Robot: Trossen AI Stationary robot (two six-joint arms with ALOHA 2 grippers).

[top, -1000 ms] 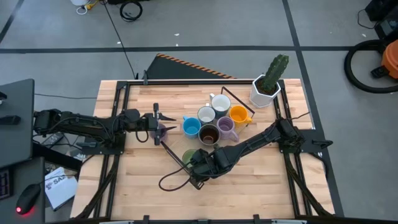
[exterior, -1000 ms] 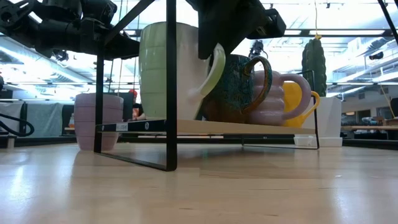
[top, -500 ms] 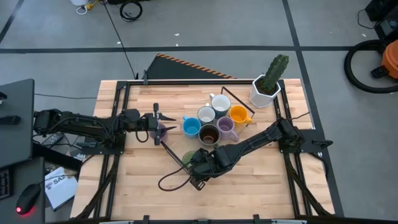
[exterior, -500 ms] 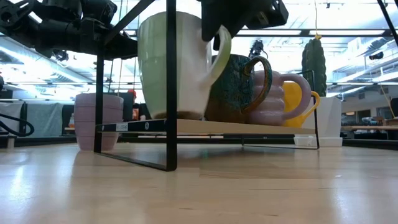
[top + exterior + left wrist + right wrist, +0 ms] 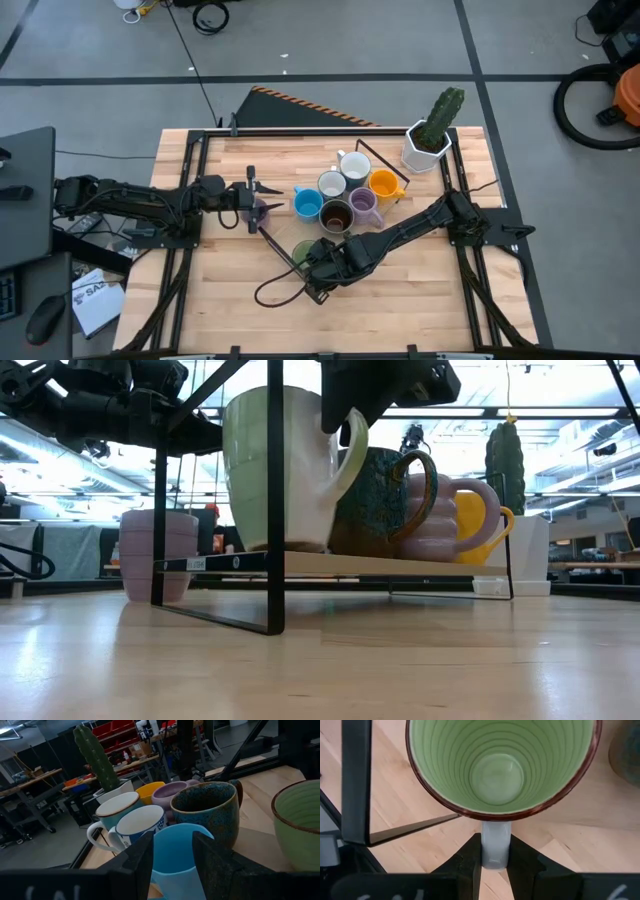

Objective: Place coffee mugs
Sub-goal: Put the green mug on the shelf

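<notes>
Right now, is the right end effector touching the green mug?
Touching. In the right wrist view, the right end effector has its two fingers pressed on both sides of the green mug's pale handle, with no gap visible.
</notes>
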